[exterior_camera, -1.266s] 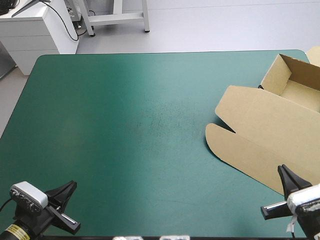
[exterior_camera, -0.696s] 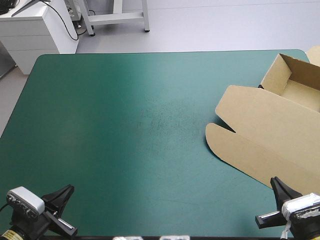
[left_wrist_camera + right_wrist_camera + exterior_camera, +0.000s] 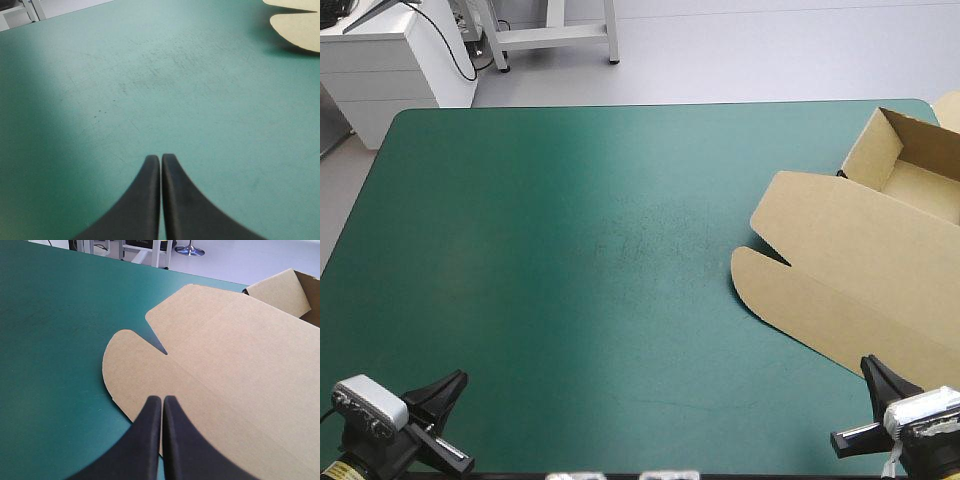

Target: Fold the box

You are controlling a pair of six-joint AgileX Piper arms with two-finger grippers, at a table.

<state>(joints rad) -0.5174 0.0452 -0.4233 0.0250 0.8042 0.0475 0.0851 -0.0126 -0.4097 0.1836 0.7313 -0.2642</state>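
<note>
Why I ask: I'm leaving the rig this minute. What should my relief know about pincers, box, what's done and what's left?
Left pincer shut, empty, over bare teal-green cover at the near left corner.
Right pincer shut, empty, tips over the near edge of the lid; contact unclear.
Box at the table's right side: tray walls up at the far end, lid flat toward the middle.
Done: tray walls raised.
Left: lid and its rounded flaps lie unfolded.

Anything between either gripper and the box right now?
Nothing visible. The right gripper, shut, has the box directly ahead, its lid lying flat. Between the left gripper, also shut, and the box lies only bare teal-green cover.
</note>
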